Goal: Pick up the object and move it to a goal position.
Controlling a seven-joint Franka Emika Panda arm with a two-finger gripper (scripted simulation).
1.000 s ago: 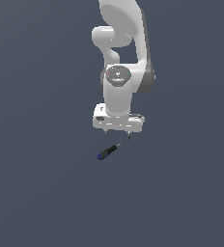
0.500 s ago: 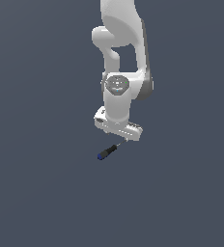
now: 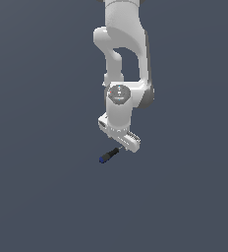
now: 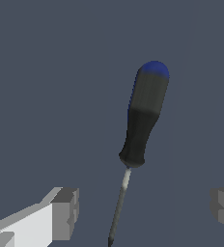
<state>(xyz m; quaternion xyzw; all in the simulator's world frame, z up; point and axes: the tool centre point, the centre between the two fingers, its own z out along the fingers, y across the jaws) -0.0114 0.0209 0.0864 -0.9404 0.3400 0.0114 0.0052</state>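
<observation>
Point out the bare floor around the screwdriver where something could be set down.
Bare grey surface runs on every side of the screwdriver, widest toward the exterior view's left and right. The only crowded spot is its shaft end, under the open gripper, whose fingers stand apart on either side of the shaft.

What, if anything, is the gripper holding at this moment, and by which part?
Nothing is held. The gripper is open, its fingers apart on either side of the screwdriver's thin shaft without touching it.
</observation>
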